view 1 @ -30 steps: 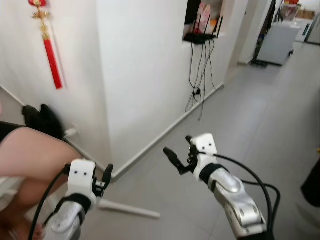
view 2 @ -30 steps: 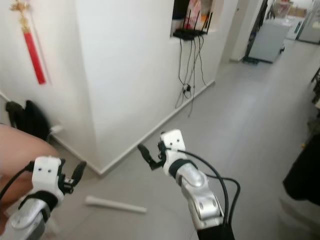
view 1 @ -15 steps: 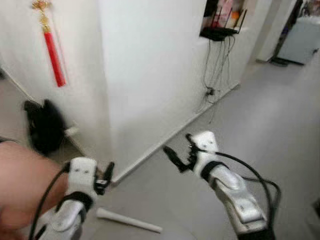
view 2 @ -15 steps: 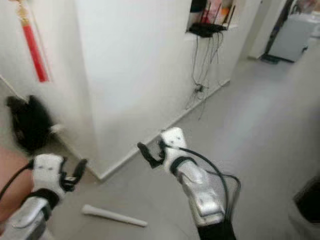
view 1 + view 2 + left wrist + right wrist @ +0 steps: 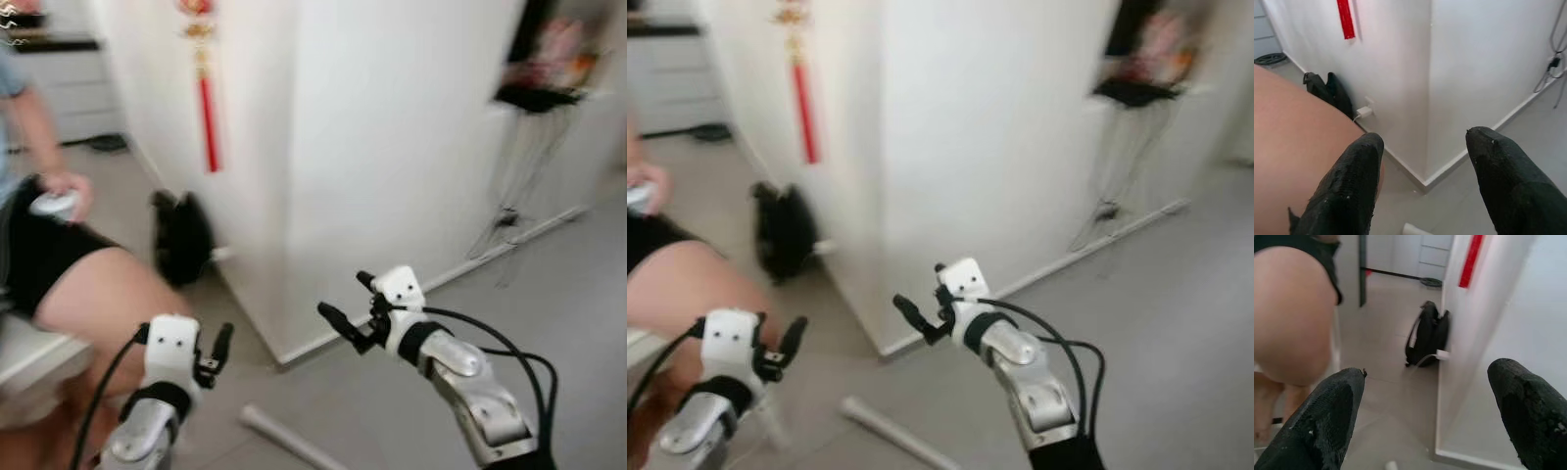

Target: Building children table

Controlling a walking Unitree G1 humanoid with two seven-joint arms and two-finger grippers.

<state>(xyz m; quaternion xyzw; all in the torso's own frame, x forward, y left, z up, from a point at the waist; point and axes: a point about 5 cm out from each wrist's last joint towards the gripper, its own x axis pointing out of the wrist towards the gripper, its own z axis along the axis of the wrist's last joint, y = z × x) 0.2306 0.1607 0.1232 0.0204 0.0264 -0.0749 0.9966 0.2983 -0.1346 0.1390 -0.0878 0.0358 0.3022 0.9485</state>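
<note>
Both claws are hovering empty in the air with fingers spread wide: the left claw [image 5: 217,350] low near a seated person's bare knee [image 5: 108,294], the right claw [image 5: 345,315] raised in front of a white wall corner [image 5: 291,196]. Below and between them a white table leg [image 5: 286,441], a slim round rod, is lying flat on the grey floor [image 5: 392,392], touching neither claw. Beyond it a black backpack [image 5: 181,235] is leaning against the wall under a red hanging tassel [image 5: 207,98]. The person is sitting on a white seat [image 5: 29,357], one hand [image 5: 61,199] holding a pale object.
</note>
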